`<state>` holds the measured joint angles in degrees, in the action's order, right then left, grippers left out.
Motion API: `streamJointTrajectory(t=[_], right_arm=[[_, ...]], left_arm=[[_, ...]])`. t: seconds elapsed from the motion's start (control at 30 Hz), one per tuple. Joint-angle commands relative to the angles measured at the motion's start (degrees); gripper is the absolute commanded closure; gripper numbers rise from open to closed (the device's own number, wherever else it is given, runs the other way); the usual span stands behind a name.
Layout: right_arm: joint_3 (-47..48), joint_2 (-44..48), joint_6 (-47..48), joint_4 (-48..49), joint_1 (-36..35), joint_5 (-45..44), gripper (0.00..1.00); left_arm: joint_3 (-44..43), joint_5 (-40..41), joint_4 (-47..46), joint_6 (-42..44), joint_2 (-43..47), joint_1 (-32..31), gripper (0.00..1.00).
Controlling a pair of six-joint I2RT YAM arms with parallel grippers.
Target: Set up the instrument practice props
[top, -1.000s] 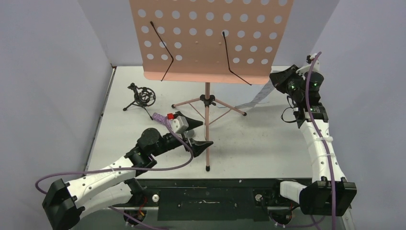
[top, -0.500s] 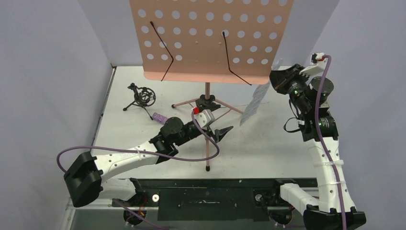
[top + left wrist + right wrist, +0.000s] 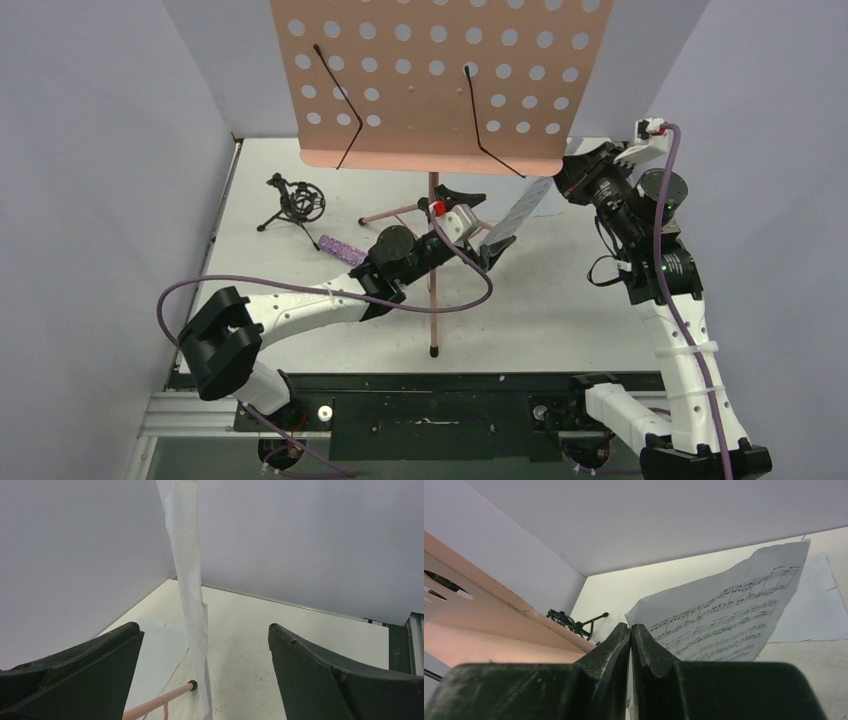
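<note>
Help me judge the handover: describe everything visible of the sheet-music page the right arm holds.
Thin white paper printed with black music staves, slightly curled. The shut right tool pinches one edge, holding the sheet-music page raised beside the pink music stand desk. The open left tool faces it edge-on, without touching.

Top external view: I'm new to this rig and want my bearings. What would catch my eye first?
The big pink perforated music-stand desk fills the top centre. Below its right corner, a white sheet-music page hangs from the shut right gripper, its lower part inside the open left gripper. At back left stands a small black tripod mic holder, a purple glitter microphone lying nearby.
</note>
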<state>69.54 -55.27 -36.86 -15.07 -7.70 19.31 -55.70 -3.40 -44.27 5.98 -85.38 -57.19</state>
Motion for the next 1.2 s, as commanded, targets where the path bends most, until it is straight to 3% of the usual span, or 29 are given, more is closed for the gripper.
streamJointTrajectory(t=[0.0,0.33,0.57,0.73,0.83,0.93,1.17], right_arm=[[-0.8,1.3,-1.0,3.1,-1.1,0.0,0.91],[-2.9,2.8,-2.6,4.8,-2.2,0.2,0.87],[-4.1,2.8,-3.4,6.2,-2.6,0.5,0.85],[-5.0,2.8,-4.0,7.0,-2.7,0.6,0.86],[-4.9,2.6,-4.0,7.2,-2.8,0.7,0.86],[-4.8,2.6,-3.9,7.2,-2.8,0.7,0.85],[-6.8,2.6,-2.0,7.9,-2.9,-1.4,0.76]], left_arm=[[-5.4,2.0,-5.8,-0.6,-3.5,-0.6,0.01],[-10.1,9.1,-5.2,1.9,-9.4,-0.7,0.27],[-12.2,8.3,-2.9,2.8,-11.4,-0.8,0.33],[-13.8,6.8,-0.9,3.9,-12.3,-1.7,0.28],[-14.9,7.7,0.6,4.6,-13.0,-2.0,0.3],[-15.3,9.3,1.5,4.4,-13.2,-2.1,0.42],[-14.9,11.8,4.6,1.6,-11.3,-2.0,0.89]])
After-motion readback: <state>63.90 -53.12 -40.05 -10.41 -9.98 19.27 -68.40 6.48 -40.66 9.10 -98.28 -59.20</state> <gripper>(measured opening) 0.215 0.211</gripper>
